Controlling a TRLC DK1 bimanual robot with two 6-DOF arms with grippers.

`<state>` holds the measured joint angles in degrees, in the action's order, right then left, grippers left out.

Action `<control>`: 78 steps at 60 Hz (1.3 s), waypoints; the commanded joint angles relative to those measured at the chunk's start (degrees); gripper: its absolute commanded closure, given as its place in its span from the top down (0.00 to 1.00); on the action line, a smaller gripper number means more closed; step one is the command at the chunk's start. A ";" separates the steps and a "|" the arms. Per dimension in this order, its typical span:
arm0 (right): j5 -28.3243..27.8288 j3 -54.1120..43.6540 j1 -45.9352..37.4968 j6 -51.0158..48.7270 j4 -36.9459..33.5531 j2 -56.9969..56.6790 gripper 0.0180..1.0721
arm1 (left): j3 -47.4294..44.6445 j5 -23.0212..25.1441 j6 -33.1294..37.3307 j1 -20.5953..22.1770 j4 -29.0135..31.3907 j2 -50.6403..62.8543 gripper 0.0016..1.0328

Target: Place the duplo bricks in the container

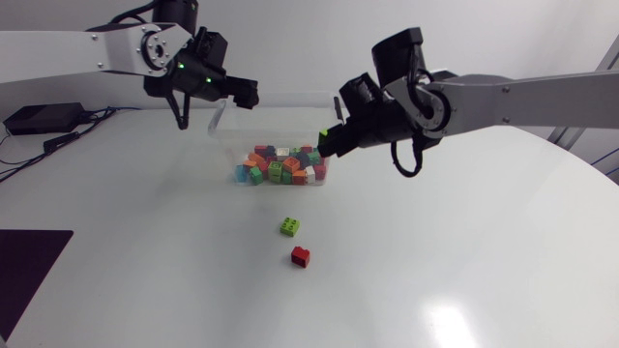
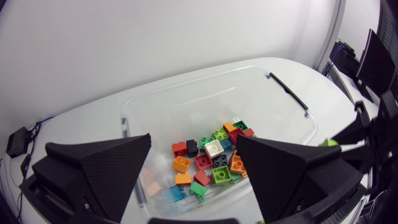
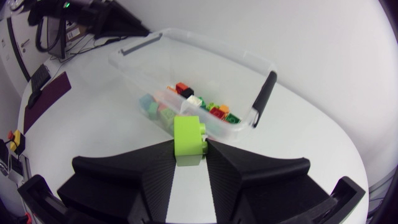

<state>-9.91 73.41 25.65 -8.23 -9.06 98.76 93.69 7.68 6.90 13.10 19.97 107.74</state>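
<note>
The white counter point(image 1: 464, 271) is the biggest thing; my left arm point(image 1: 77, 53) comes in over it from one side and my right arm point(image 1: 522, 97) from the other. The container point(image 1: 280, 116) is a clear box with no lid on; one claw is at each end of it.

The left claw point(image 2: 193, 138) hangs above one end of the container and looks down into it; its two fingers are spread wide apart and hold nothing. The pile of bricks point(image 2: 211, 158) lies under the gap between those fingers, down on the container's floor, not touching them; the bricks are red, orange, green, white, black and blue.

The right claw point(image 3: 189, 149) is pinched tight on a lime brick point(image 3: 189, 134); one finger presses on each side, and the brick sticks up from the fingertips. The container is just ahead of this claw and lower down; its black handle point(image 3: 264, 96) is on the end nearest the claw. From above, the lime brick is right by the rim at that end; I cannot tell if it is over the inside or just outside.

Two small bricks lie on the counter outside the container, well apart from both claws but closer to the right claw; the green brick point(image 1: 289, 227) is nearer the container, and the red brick point(image 1: 301, 256) is just past it, near it but not touching.
</note>
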 commanded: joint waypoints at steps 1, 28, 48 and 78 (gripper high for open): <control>-0.55 3.94 -0.69 -0.65 -0.70 0.73 0.32 | -5.54 1.11 3.74 -0.71 0.51 -8.43 0.96; 2.09 20.11 3.18 2.25 4.31 13.12 0.33 | -30.94 10.77 16.66 -0.53 -1.33 -26.97 0.96; 3.50 35.84 2.56 2.16 0.53 26.31 0.36 | -42.10 12.88 29.93 5.62 -5.29 -26.71 0.95; 4.81 16.95 1.51 -0.03 1.24 10.31 0.90 | -36.91 16.49 50.06 9.05 -11.00 -7.37 0.95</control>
<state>-4.73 96.62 27.62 -7.16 -9.02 114.85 53.71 22.85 51.09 21.47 7.84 97.47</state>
